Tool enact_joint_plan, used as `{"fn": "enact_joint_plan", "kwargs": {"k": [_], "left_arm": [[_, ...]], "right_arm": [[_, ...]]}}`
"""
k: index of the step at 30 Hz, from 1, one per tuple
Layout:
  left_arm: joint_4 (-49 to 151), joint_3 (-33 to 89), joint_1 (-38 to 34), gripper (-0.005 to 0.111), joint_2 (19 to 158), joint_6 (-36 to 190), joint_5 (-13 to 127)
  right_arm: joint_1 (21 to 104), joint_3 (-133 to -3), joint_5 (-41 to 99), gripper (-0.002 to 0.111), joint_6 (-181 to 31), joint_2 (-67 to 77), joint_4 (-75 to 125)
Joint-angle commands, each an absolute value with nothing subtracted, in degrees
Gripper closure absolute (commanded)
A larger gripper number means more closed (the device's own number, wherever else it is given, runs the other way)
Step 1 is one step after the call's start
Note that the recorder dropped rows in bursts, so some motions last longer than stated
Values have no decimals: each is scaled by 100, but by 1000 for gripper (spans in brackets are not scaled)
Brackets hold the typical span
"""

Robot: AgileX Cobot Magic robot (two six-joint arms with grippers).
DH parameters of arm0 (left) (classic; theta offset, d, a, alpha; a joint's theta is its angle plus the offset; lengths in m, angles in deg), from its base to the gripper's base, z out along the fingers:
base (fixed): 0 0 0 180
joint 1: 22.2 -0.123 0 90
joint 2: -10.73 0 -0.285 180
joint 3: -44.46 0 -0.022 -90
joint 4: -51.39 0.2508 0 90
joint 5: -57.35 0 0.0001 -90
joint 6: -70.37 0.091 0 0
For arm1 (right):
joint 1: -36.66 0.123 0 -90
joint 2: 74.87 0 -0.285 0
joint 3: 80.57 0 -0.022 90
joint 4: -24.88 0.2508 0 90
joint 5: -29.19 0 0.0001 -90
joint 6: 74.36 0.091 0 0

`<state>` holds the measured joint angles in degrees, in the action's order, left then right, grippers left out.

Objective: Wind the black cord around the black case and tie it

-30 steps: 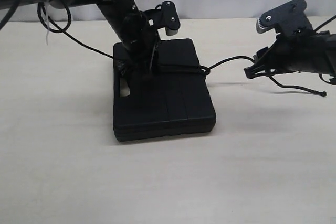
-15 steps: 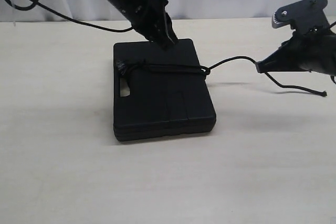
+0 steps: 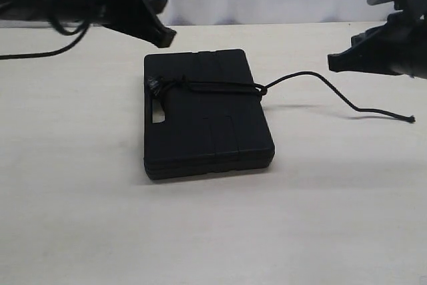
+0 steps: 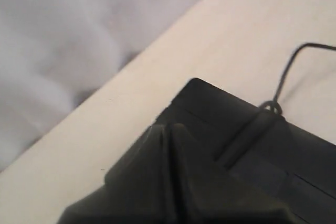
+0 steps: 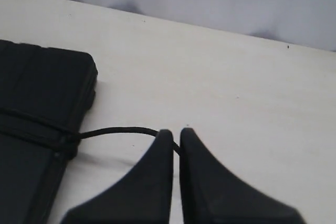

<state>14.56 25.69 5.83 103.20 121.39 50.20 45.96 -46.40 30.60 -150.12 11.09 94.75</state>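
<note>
Your left pincer (image 3: 167,35) hangs at the far left with its jaws pressed together on nothing. The black case (image 3: 207,131) lies flat on the table (image 3: 80,225), below that tip, out toward your other arm and well apart from it. The left wrist view looks past the closed tip onto one corner of the case.

The black cord (image 3: 220,87) crosses the top face of the case. It starts at a bunched tangle (image 3: 156,85) just beside the handle cutout (image 3: 158,113), on the side nearer your left pincer. It runs to a small knot (image 3: 261,89) at the edge nearer your right pincer. It looks snug on the lid, but you cannot tell from these views how it passes underneath or how many turns there are.

From that knot the loose tail lifts off the table and runs out below your right pincer (image 3: 331,63). Its free end (image 3: 408,119) rests on the table, beneath and a little beyond that tip. The right pincer's jaws are also together and empty. In the right wrist view the cord passes behind the closed tips, not between them.

By my reading, the wrap and the tie are already in place and neither pincer has hold of the cord. At most, what remains is to check that the knot grips and to leave the case alone.
</note>
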Motion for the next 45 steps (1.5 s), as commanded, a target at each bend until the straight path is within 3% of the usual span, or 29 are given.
{"fn": "enact_joint_plan", "kwargs": {"k": [1, 7, 17, 35, 45], "left_arm": [[1161, 1670, 579, 107, 9285, 12087, 6045], [1161, 744, 579, 107, 8049, 12087, 6480], [1186, -560, 579, 107, 6165, 11453, 7361], [2663, -1542, 579, 107, 3251, 9598, 6699], [2528, -1542, 579, 107, 2790, 9407, 5735]], "right_arm": [[4910, -4424, 3223, 104, -14712, 484, 9467], [5674, -3950, 4170, 104, -14201, -526, 9183], [6602, -2741, 5098, 104, -11582, -1989, 6974], [6623, -1114, 4865, 104, -11076, -4725, 6855], [6623, -969, 4422, 104, -11065, -5754, 7192]]}}
